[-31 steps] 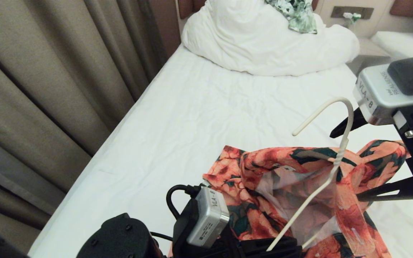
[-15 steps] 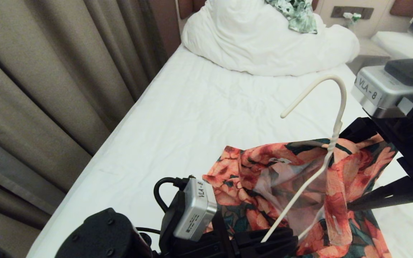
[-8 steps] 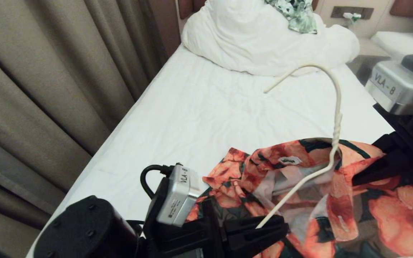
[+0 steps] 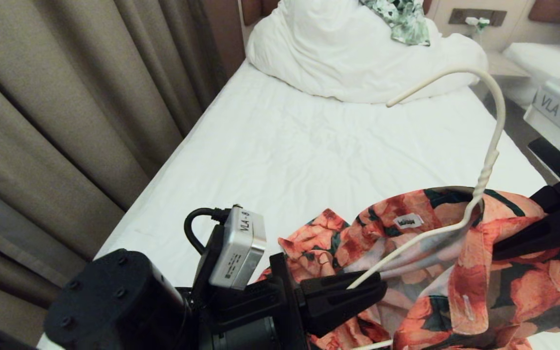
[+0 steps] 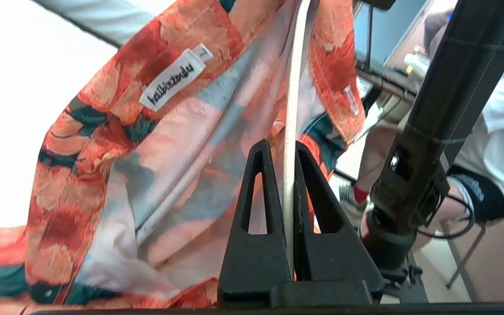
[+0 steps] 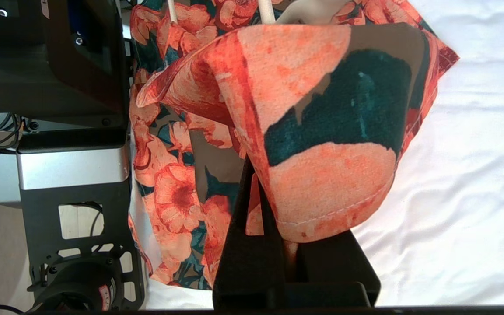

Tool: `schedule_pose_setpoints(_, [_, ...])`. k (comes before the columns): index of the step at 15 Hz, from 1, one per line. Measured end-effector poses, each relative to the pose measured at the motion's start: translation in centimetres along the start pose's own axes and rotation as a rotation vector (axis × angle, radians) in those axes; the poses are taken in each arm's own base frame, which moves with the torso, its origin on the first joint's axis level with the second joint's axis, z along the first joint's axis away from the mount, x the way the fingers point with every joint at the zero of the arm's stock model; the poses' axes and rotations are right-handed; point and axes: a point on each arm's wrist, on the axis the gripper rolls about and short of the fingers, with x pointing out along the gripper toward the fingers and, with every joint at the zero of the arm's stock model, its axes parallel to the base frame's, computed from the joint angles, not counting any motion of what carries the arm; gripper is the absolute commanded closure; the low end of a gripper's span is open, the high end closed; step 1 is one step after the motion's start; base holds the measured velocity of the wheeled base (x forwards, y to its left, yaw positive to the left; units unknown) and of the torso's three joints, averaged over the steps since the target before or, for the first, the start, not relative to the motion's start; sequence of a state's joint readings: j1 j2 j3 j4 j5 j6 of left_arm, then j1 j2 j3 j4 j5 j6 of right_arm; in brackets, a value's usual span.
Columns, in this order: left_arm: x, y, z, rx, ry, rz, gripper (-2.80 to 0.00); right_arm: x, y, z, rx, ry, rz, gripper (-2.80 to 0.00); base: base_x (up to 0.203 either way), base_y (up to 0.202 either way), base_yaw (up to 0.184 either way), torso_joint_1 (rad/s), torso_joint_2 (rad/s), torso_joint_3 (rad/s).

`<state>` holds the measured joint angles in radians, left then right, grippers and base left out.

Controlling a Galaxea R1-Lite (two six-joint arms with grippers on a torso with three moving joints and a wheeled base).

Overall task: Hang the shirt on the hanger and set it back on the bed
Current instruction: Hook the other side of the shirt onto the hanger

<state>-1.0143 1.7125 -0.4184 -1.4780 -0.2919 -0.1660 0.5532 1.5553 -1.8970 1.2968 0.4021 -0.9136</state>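
**Both grippers share the load above the bed**

Left gripper [image 5: 289,210], low at the near edge of the bed, has its two black fingers pressed tight on one sloping arm of the thin cream-white wire hanger [image 4: 484,165]. That pinch looks meant to keep the frame steady and tilted, hook uppermost, so cloth can be drawn over it. The wire runs up from the fingers, stays in view across the collar opening, and its twisted neck and curved hook rise clear above the fabric.

The short-sleeved shirt with big orange-pink flowers on dark green and brown [image 4: 455,272] hangs bunched around the hanger, neck label showing inside the collar. Its lower folds seem to brush the single bed's smooth white sheet [image 4: 285,155], though I cannot be sure.

On the other side, the right gripper [image 6: 274,245] is closed on a fold of the shirt, the cloth draping over its fingers, apparently to stretch that shoulder outward along the wire. I judge the hanging only partly done.
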Motion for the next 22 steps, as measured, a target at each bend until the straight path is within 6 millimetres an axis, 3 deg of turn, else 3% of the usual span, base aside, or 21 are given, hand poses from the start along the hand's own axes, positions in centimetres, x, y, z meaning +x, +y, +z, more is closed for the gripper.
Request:
schedule_pose_setpoints(2, [-0.2, 0.2, 0.4, -0.002, 0.023, 0.015, 0.0, 0.2, -0.1, 0.0, 0.001, 0.002, 0.006, 0.0, 0.0, 0.0, 0.0, 0.0, 0.0, 0.0])
schedule_pose_setpoints(3, [-0.3, 0.2, 0.7, 0.003, 0.017, 0.019, -2.8, 0.3, -0.1, 0.0, 0.002, 0.003, 0.008, 0.0, 0.0, 0.0, 0.0, 0.0, 0.0, 0.0])
schedule_pose_setpoints(9, [-0.7, 0.6, 1.9, 0.02, -0.023, 0.036, -2.8, 0.7, -0.3, 0.1, 0.001, 0.006, 0.027, 0.0, 0.0, 0.0, 0.0, 0.0, 0.0, 0.0])
schedule_pose_setpoints(14, [-1.5, 3.7, 3.0, 0.053, -0.053, 0.12, -2.8, 0.7, -1.0, -1.0, 0.051, 0.024, 0.007, 0.0, 0.0, 0.0, 0.0, 0.0, 0.0, 0.0])
schedule_pose_setpoints(15, [-1.5, 4.3, 3.0, 0.056, -0.055, 0.139, 0.0, 0.6, -1.2, -1.3, 0.068, 0.031, -0.006, 0.0, 0.0, 0.0, 0.0, 0.0, 0.0, 0.0])
schedule_pose_setpoints(19, [-1.7, 6.8, 3.6, 0.078, -0.074, 0.225, 0.0, 0.6, -2.7, -2.1, 0.099, 0.027, -0.07, 0.0, 0.0, 0.0, 0.0, 0.0, 0.0, 0.0])
schedule_pose_setpoints(22, [-2.5, 9.2, 4.6, 0.105, -0.096, 0.308, 0.0, 1.5, -3.8, -1.1, 0.051, -0.033, -0.092, 0.0, 0.0, 0.0, 0.0, 0.0, 0.0, 0.0])
